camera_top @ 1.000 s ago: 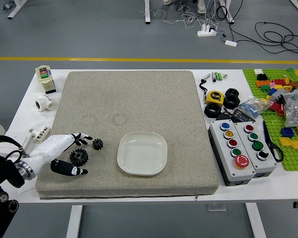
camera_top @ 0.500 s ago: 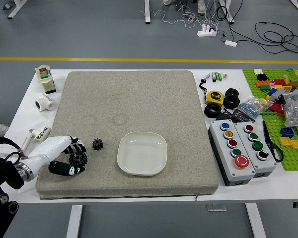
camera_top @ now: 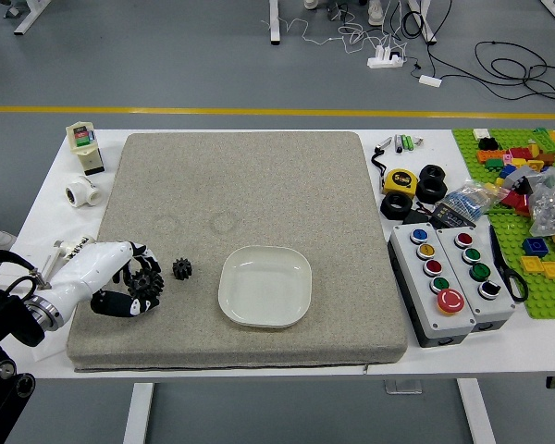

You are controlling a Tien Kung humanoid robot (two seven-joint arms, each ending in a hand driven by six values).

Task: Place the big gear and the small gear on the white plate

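My left hand (camera_top: 141, 282), white with black fingers, reaches in from the left over the grey-brown mat. Its fingers are closed around the big black gear (camera_top: 147, 284), partly covering it. Just to the right of that hand lies the small black gear (camera_top: 182, 268) on the mat, touching nothing else. The white plate (camera_top: 265, 287), a rounded square, rests on the mat farther right and bears nothing. The right hand does not appear.
A button box (camera_top: 434, 289) stands right of the mat (camera_top: 250, 199), with black rings, a yellow tape measure (camera_top: 400, 181) and a green brick board (camera_top: 546, 294) nearby. White fittings (camera_top: 82, 191) and a white device (camera_top: 84, 148) stand at the left.
The left hand's fingers have curled in around the big gear, and hand and gear have shifted slightly toward the table's far side. The small gear and plate have stayed put.
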